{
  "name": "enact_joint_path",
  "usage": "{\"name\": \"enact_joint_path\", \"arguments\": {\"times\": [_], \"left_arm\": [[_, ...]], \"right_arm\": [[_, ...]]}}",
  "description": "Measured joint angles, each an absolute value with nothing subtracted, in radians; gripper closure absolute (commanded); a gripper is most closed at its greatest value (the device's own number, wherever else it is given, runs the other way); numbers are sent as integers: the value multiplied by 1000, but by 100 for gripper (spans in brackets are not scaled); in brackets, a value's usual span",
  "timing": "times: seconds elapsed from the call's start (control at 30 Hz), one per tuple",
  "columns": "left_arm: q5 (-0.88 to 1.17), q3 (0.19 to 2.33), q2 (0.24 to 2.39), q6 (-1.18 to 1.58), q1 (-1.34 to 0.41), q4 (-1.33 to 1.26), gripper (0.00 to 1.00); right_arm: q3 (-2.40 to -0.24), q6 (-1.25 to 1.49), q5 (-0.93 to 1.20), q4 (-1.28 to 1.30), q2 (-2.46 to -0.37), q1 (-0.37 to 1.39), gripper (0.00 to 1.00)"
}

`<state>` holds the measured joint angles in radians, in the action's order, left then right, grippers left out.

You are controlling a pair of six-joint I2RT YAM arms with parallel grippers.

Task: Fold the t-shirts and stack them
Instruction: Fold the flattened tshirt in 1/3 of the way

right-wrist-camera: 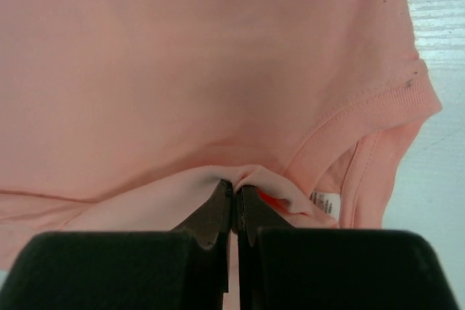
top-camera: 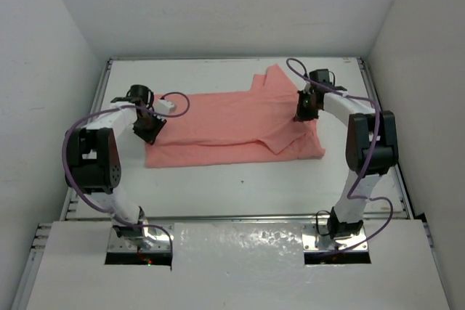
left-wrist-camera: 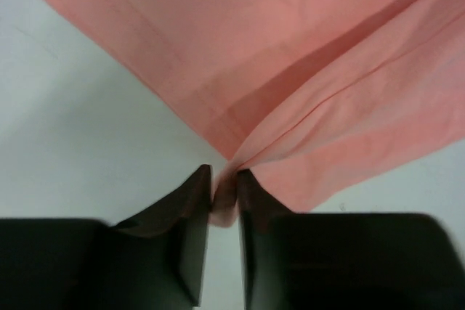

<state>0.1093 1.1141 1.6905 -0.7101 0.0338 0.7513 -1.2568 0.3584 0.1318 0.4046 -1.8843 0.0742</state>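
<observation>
The salmon t-shirt (top-camera: 225, 125) lies spread across the middle of the white table, partly folded, with a sleeve sticking out at the back. My left gripper (top-camera: 150, 130) is slightly open at the shirt's left edge; in the left wrist view a pinch of cloth (left-wrist-camera: 225, 201) sits between the jaws (left-wrist-camera: 224, 183). My right gripper (top-camera: 304, 110) is shut on the shirt's right side near the collar; the right wrist view shows cloth (right-wrist-camera: 218, 92) bunched at the jaw tips (right-wrist-camera: 236, 192), with the neck label (right-wrist-camera: 324, 203) beside them.
White walls close in the table on the left, back and right. A raised white panel (top-camera: 232, 266) covers the near edge around both arm bases. Purple cables loop off both arms.
</observation>
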Motion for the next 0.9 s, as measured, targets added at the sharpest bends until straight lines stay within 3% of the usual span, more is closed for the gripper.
{"name": "enact_joint_path", "arguments": {"times": [0.17, 0.27, 0.37, 0.4, 0.43, 0.47, 0.57, 0.7, 0.77, 0.8, 0.9], "left_arm": [[39, 1144, 1703, -638, 39, 699, 57], [-2, 1212, 1737, -587, 64, 665, 57], [-29, 1333, 1778, -545, 99, 655, 57], [-25, 1361, 1781, -540, 106, 646, 57], [-23, 1379, 1774, -540, 109, 635, 57], [-21, 1378, 1762, -540, 104, 626, 57], [-9, 1350, 1716, -527, 56, 649, 56], [63, 1281, 1681, -484, 35, 734, 54], [97, 1222, 1668, -463, 62, 783, 52], [107, 1191, 1661, -456, 72, 801, 51], [125, 1107, 1644, -432, 99, 853, 51]], "right_arm": [[-1295, 350, 124, 406, -1939, 73, 99], [-1325, 345, 117, 421, -1967, 73, 93], [-1378, 342, 112, 436, -2009, 72, 75], [-1391, 344, 111, 439, -2018, 70, 64], [-1401, 344, 112, 445, -2023, 68, 44], [-1410, 349, 111, 455, -2025, 68, 35], [-1447, 335, 88, 508, -2025, 65, 21], [-1462, 318, 27, 571, -2000, 52, 24], [-1409, 316, -2, 588, -1935, 33, 30], [-1359, 316, -10, 591, -1880, 16, 38], [-1190, 321, -14, 601, -1696, -51, 36]]}}
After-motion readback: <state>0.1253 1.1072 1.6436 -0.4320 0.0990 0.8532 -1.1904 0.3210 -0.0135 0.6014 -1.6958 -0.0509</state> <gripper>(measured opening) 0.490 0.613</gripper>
